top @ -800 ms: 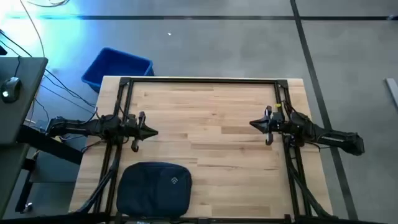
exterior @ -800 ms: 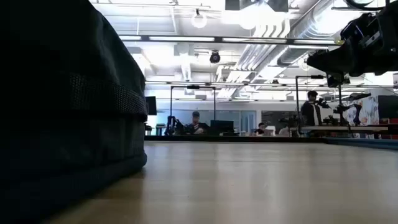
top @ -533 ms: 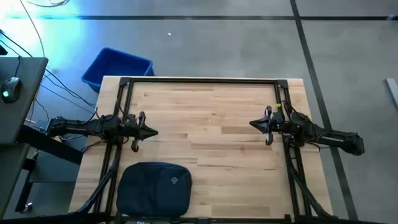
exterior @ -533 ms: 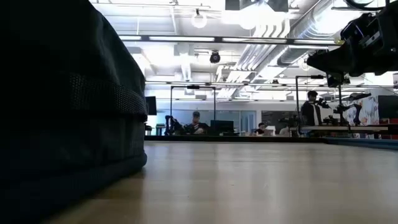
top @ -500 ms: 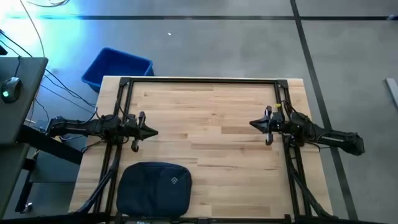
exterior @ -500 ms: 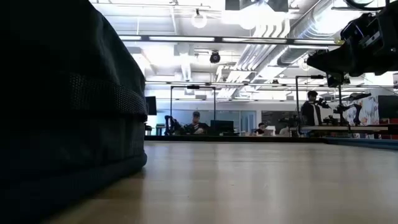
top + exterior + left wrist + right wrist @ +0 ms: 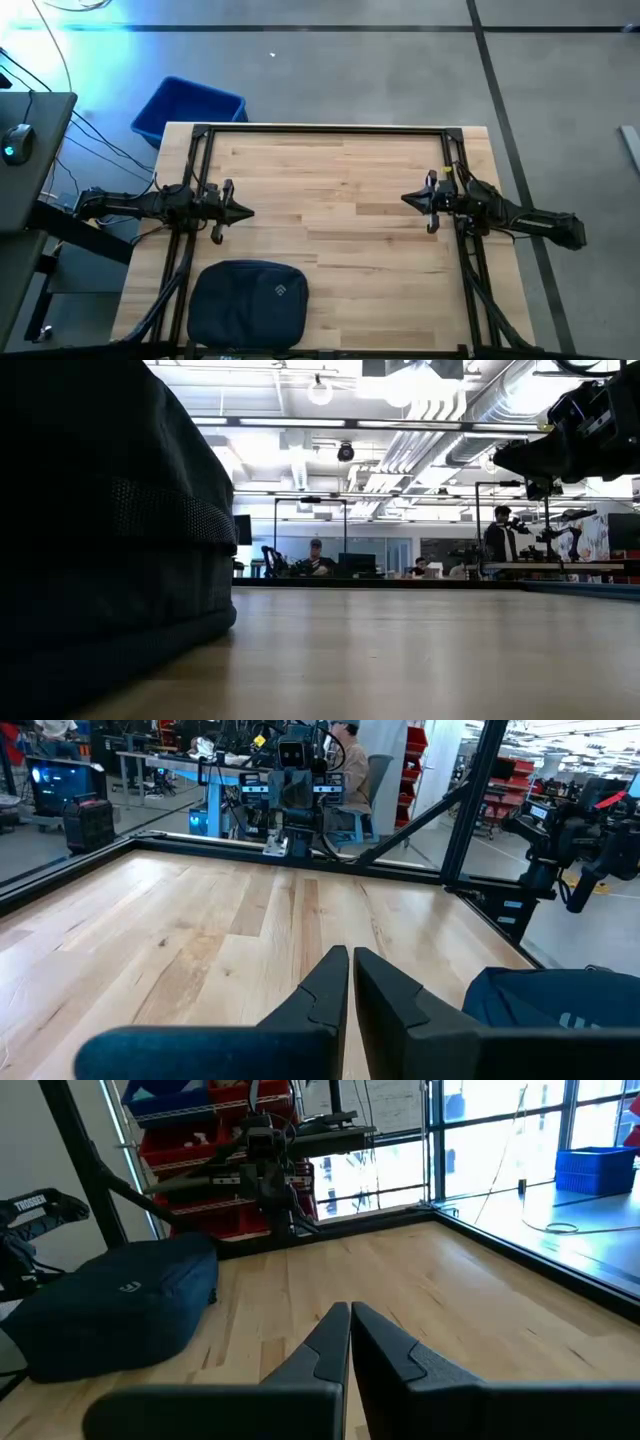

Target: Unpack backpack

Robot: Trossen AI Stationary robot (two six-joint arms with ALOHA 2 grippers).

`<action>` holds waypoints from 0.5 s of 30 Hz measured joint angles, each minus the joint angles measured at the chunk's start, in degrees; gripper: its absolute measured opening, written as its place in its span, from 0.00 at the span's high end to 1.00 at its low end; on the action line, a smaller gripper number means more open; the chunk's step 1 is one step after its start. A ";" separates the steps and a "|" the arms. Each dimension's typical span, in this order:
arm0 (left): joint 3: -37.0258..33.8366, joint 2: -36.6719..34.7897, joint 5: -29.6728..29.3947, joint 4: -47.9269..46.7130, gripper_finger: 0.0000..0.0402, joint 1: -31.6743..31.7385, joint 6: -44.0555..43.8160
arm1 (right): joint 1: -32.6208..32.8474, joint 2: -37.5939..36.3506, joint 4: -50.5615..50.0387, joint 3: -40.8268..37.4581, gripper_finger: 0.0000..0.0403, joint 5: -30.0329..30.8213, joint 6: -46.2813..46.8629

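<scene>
Backpack (image 7: 247,301) lies flat at the near edge of the table (image 7: 340,190), toward the left arm's side, logo face up and, as far as the overhead view shows, zipped shut with nothing taken out. Left gripper (image 7: 246,212) hangs above the left side of the table, pointing toward the centre, with the bag near it on the near side; its fingers are pressed together and hold nothing, as the left wrist view confirms. Right gripper (image 7: 408,199) mirrors it over the right side, well apart from the bag, jaws likewise closed on nothing. Assessment: the task stands at its very start, with both arms in a waiting pose and no contact made with the bag. The next move, in my judgement, calls for one gripper to open, descend to the bag and find a zip pull or flap, with the other likely needed to steady the soft fabric; no zip pull can be made out in any view. Blue bin (image 7: 188,108) stands on the floor beyond the far left corner, visible from overhead and in the right wrist view. Low view shows what the overhead cannot: the bag's side wall (image 7: 110,540) with a mesh band, resting squarely on the tabletop, and people at desks in the room behind. Right wrist view gives the bag's bulging, rounded profile (image 7: 115,1310) and the opposite arm beyond it.
</scene>
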 joint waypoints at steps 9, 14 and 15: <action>0.00 -0.02 0.00 0.00 0.99 0.00 0.00 | 0.01 0.00 0.01 0.01 1.00 0.00 0.00; 0.00 -0.02 0.01 0.00 0.99 0.00 0.00 | 0.00 0.06 2.63 0.00 1.00 0.02 2.04; 0.00 -0.02 0.00 0.01 0.99 0.00 0.00 | 0.02 0.04 4.64 0.00 1.00 0.37 3.71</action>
